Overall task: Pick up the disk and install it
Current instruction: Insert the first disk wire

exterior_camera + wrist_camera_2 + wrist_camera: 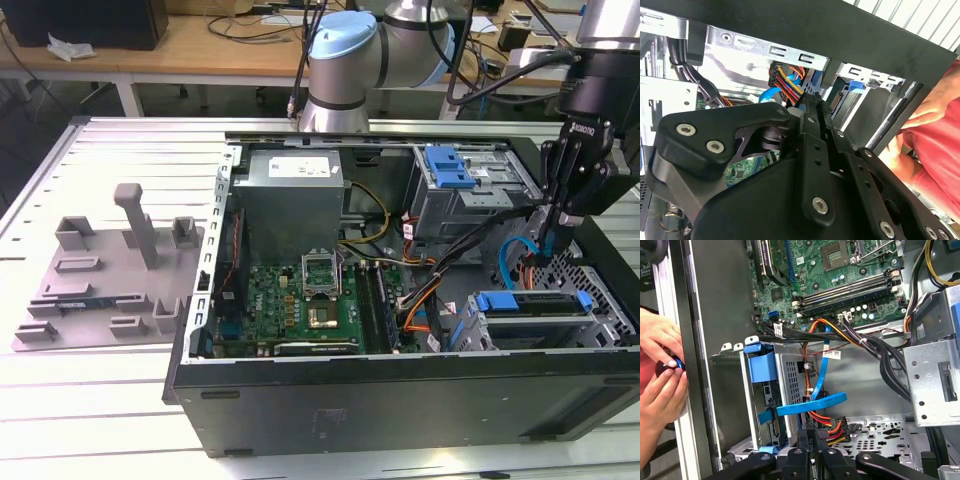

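The disk (528, 303) is seen in the drive cage (603, 335), in the corner of the open computer case (400, 405) at the exterior view's right. It is judged to be seated there already. Its blue carrier is turned outward, and a flat blue cable (812, 404) is led to its edge. The claw (550, 250) is held just above the cage, close beside a bundle of orange and red wires (832, 426). The disk itself is not touched. The claw is drawn narrow, its fingertips (809, 105) are brought together, and the flat blue cable seems to be caught between them.

The case is laid on its side on the slatted table (100, 410), with a grey fixture plate (100, 290) set just beside it. A person's hands (660, 367) are seen at the outer wall of the case, next to the cage.

The disk is judged to be stiff and rather heavy for its bulk. Its smooth metal faces are likely to slip under a light pinch, and its inner parts are easily harmed by a knock or a drop. The label face and the connector edge are best left alone. A hold is best taken on the blue carrier, across its two long side rails, where the plastic gives some grip and the drive body is spared the pressure.
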### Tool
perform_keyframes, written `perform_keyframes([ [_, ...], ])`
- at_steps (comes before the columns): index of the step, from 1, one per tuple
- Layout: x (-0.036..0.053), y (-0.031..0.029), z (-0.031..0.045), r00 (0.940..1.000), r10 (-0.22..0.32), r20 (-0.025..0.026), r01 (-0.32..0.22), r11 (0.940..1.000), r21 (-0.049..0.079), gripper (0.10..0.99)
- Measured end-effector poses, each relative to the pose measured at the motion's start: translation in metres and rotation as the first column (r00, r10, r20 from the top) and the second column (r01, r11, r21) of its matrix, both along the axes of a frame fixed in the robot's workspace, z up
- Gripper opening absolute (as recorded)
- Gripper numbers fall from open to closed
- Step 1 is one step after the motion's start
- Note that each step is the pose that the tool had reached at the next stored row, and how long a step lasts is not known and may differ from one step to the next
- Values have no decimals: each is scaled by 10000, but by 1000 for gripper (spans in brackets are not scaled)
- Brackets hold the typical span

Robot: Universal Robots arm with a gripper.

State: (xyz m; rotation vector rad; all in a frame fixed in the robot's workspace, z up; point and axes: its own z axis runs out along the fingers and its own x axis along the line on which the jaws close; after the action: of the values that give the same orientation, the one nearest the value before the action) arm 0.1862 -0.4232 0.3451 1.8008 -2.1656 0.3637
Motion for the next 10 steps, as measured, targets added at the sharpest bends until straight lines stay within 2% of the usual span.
perform_keyframes([
  [4,-2,-63,5,10000,0,8,0,9999,133,165],
  [6,-8,-101,18,10000,0,29,-1,9996,292,165],
  [8,-18,-155,40,10000,-1,57,-2,9987,511,165],
  [10,-22,-189,54,10000,-1,63,-3,9984,572,165],
])
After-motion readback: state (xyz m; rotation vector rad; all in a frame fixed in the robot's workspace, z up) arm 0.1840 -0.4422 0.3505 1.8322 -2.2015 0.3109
